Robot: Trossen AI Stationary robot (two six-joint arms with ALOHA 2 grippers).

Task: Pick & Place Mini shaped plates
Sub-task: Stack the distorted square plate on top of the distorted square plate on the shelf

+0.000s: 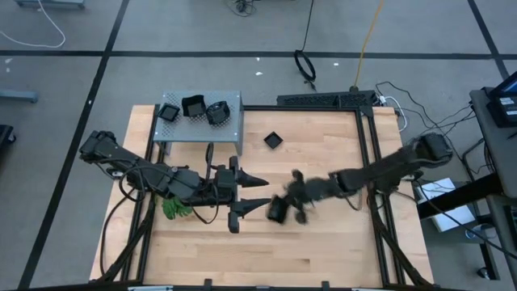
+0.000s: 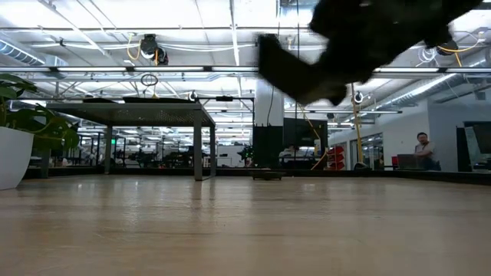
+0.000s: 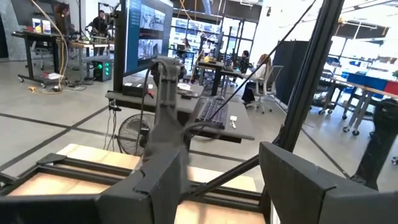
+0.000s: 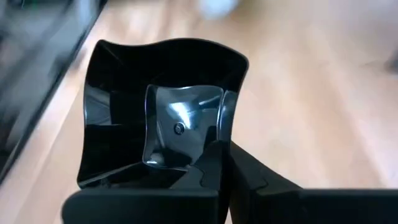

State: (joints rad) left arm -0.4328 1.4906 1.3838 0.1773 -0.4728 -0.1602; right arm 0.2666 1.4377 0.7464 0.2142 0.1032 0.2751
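Glossy black dish [image 4: 163, 115], seen close in the right wrist view: a small shallow plate w/ wavy, roughly square rim and a mirror-bright floor, pinched at one edge by the right gripper [image 4: 214, 168], fingers pressed together on the wall. High view shows the same gripper [image 1: 279, 210] w/ the plate carried above mid-table, just right of the left arm's tip; low view shows it well clear of the wood, at top of frame.

Left gripper [image 1: 260, 192] hangs over the table centre-left, fingers spread and holding nothing.

Other dishes: three on the grey shelf [image 1: 230, 103] at the table's back-left, i.e. one at its left end [image 1: 169, 112], one mid [image 1: 193, 106], one right [image 1: 217, 112]; a single plate [image 1: 273, 140] lies on the bare table [image 1: 323, 242] between shelf and right arm. Green plant [image 1: 174, 209] sits under the left arm.

Handling (judgement): dish looks light, rigid, thin-walled, prob. moulded plastic. Glossy finish means slippery; a one-sided rim pinch may let it pivot or slide out. Best hold: across a straight stretch of the upright wall, one finger inside, one outside, not at a curved corner. Set down gently; a drop could make it bounce or skid.
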